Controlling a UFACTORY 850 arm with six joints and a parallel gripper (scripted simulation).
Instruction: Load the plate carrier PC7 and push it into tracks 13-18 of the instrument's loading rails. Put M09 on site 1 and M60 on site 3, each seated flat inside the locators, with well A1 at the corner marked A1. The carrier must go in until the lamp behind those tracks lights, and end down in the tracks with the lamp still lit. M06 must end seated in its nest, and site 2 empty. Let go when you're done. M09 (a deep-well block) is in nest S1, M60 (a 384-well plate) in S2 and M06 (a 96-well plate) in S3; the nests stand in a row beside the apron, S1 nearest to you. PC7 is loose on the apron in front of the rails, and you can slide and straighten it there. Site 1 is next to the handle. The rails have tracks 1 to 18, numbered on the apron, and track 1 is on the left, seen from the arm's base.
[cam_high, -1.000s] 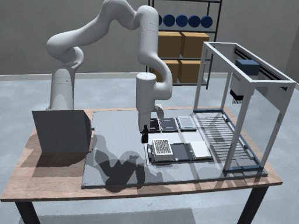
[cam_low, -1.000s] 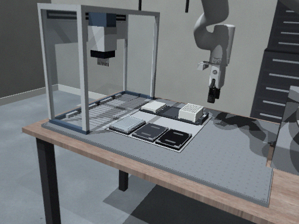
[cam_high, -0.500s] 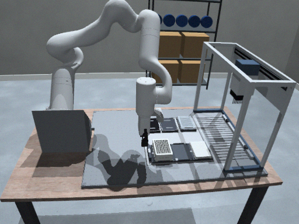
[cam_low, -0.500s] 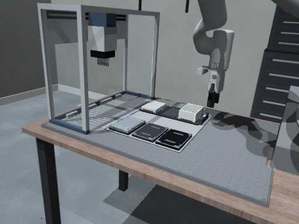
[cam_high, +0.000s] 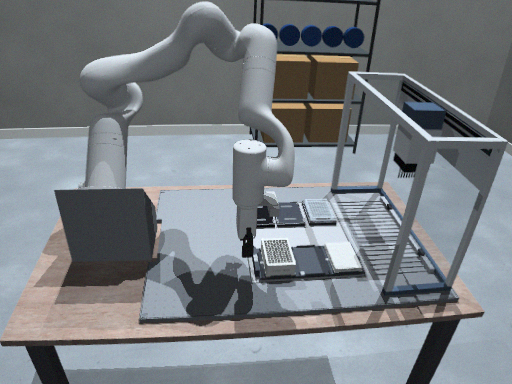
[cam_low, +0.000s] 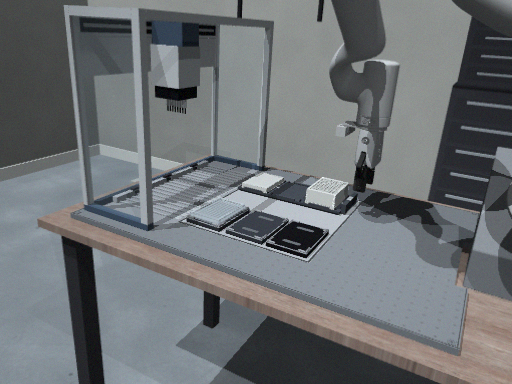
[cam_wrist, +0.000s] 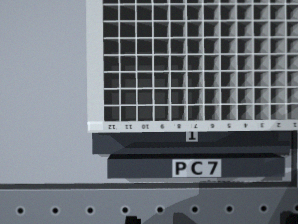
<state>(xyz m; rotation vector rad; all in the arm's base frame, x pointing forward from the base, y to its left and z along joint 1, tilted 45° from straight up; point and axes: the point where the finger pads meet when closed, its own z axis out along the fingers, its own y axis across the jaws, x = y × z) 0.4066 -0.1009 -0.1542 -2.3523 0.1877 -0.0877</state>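
The carrier PC7 (cam_high: 310, 261) lies on the apron, its far end towards the near side of the rails (cam_high: 387, 235). M09 (cam_high: 278, 255), a white deep-well block, sits on site 1 next to the handle (cam_wrist: 196, 167). M60 (cam_high: 343, 256), a flat white plate, sits on site 3; site 2 (cam_high: 311, 260) between them is bare. M06 (cam_high: 320, 210) sits in nest S3; nests S1 (cam_high: 265, 214) and S2 (cam_high: 291, 212) are empty. My gripper (cam_high: 247, 248) is open and empty, pointing down just before the handle end. In the wrist view the PC7 label and M09 (cam_wrist: 195, 60) fill the frame.
The instrument frame (cam_high: 425, 150) with its pipetting head (cam_high: 427, 130) stands over the rails at the right. A grey box (cam_high: 105, 225) stands at the table's left by the arm's base. Shelves with cartons stand behind the table.
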